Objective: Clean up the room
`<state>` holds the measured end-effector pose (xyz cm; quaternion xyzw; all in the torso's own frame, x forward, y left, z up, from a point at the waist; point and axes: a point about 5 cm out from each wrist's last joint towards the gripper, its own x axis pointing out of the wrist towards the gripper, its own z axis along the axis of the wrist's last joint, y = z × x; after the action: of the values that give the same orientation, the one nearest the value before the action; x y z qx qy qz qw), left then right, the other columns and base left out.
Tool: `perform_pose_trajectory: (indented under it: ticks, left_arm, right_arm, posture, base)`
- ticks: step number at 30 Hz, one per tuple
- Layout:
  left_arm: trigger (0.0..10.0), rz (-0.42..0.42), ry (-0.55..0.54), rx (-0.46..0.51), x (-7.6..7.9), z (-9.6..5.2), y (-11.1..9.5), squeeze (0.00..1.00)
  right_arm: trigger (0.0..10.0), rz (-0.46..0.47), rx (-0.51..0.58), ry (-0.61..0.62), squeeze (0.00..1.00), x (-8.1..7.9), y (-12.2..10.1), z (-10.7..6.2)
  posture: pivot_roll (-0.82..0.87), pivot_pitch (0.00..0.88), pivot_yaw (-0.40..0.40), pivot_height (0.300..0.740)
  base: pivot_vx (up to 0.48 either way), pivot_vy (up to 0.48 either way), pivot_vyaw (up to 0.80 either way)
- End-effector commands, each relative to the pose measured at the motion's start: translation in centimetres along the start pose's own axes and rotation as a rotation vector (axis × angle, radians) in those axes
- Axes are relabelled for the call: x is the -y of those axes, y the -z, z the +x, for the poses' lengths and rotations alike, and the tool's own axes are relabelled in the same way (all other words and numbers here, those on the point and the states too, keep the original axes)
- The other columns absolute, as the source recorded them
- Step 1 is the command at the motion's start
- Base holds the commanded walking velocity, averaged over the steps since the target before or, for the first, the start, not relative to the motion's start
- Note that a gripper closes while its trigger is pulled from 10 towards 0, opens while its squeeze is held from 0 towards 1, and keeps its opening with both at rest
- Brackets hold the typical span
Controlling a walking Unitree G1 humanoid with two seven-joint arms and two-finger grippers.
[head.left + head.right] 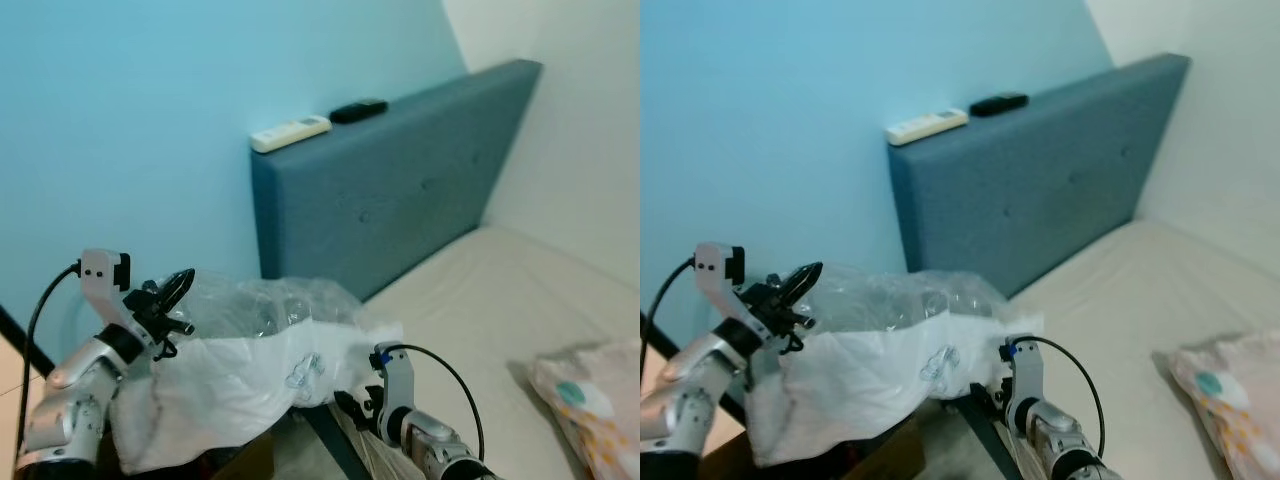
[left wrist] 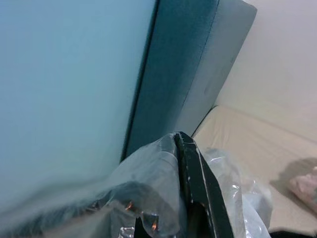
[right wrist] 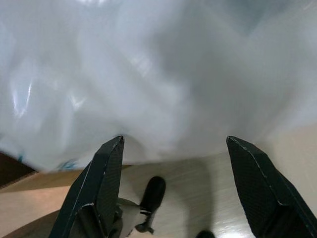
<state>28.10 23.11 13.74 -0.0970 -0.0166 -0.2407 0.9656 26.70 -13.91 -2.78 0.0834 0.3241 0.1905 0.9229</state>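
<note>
A large clear-and-white plastic bag (image 1: 250, 360) hangs in front of me, bulging with crumpled contents. My left gripper (image 1: 177, 290) is raised at the bag's left top edge and is shut on the plastic. In the left wrist view the film drapes over one black finger (image 2: 195, 173). My right gripper (image 3: 174, 140) is low at the bag's right underside. It is open, with its two fingers spread wide and the bag's skin just ahead of them. Its wrist (image 1: 395, 385) shows below the bag's right corner.
A blue padded headboard (image 1: 400, 190) stands against the light blue wall. A white remote (image 1: 290, 132) and a black remote (image 1: 358, 110) lie on its top edge. The beige mattress (image 1: 490, 310) stretches to the right, with a patterned pillow (image 1: 595, 395) at the far right.
</note>
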Motion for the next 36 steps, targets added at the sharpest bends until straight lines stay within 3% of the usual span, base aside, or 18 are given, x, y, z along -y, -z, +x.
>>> perform_pose_trajectory:
  ticks: [1,2,3,8,15,17,21,26,32,33,36]
  left_arm:
    - [10.0,0.035,0.034,-0.045,0.0,-0.6,-0.2,0.00]
    - [10.0,0.035,0.034,-0.045,0.0,-0.6,-0.2,0.00]
    - [10.0,0.103,0.092,-0.106,0.0,-1.4,-0.9,0.00]
    - [10.0,0.176,0.122,-0.172,-0.1,-2.2,-1.6,0.00]
    - [10.0,0.243,0.108,-0.237,-0.6,-2.9,-3.2,0.00]
    - [10.0,0.317,0.108,-0.310,-0.6,-3.3,-4.3,0.00]
    - [10.0,0.341,0.088,-0.354,-0.7,-3.3,-4.7,0.00]
    - [10.0,0.342,0.023,-0.476,-1.5,-3.3,-2.0,0.00]
    - [10.0,0.298,-0.097,-0.592,-2.3,-3.2,1.0,0.00]
    - [10.0,0.283,-0.117,-0.623,-2.1,-3.0,2.4,0.00]
    - [10.0,0.263,-0.135,-0.646,-1.8,-2.6,3.6,0.00]
  right_arm:
    - [10.0,-0.001,-0.010,-0.013,0.00,-0.3,0.3,0.0]
    - [10.0,-0.001,-0.010,-0.013,0.00,-0.3,0.3,0.0]
    - [10.0,-0.002,-0.013,-0.017,0.00,-0.2,0.3,0.0]
    - [10.0,-0.002,-0.014,-0.019,0.00,-0.2,0.4,0.0]
    - [10.0,-0.003,-0.017,-0.020,0.00,-0.1,0.5,-0.1]
    - [10.0,-0.004,-0.020,-0.019,0.00,0.0,0.5,-0.1]
    - [10.0,-0.004,-0.023,-0.016,0.00,0.0,0.6,-0.2]
    - [10.0,-0.018,-0.039,0.028,0.00,0.2,0.7,-0.2]
    - [10.0,-0.054,-0.072,0.080,0.00,0.9,1.1,-0.4]
    - [10.0,-0.058,-0.082,0.117,0.00,1.3,1.2,-0.6]
    - [10.0,-0.058,-0.088,0.150,0.00,1.6,1.3,-0.7]
  posture:
    - [0.05,0.000,-0.050,0.740]
    - [0.05,0.000,-0.050,0.740]
    - [0.05,0.000,-0.051,0.740]
    - [0.05,0.001,-0.053,0.740]
    - [0.05,0.004,-0.055,0.740]
    - [0.05,0.008,-0.059,0.740]
    - [0.05,0.007,-0.059,0.740]
    - [0.05,0.007,-0.057,0.740]
    - [0.04,0.005,-0.060,0.740]
    - [0.05,0.006,-0.061,0.740]
    - [0.05,0.006,-0.061,0.740]
  base:
    - [0.000,0.000,0.76]
    - [0.000,0.000,0.76]
    - [0.000,0.000,0.76]
    - [0.000,0.000,0.75]
    - [0.000,0.000,0.75]
    - [0.000,0.000,0.75]
    - [0.000,0.000,0.75]
    - [0.000,0.000,0.74]
    - [0.000,0.000,0.00]
    - [0.000,0.000,0.00]
    - [0.000,0.000,0.00]
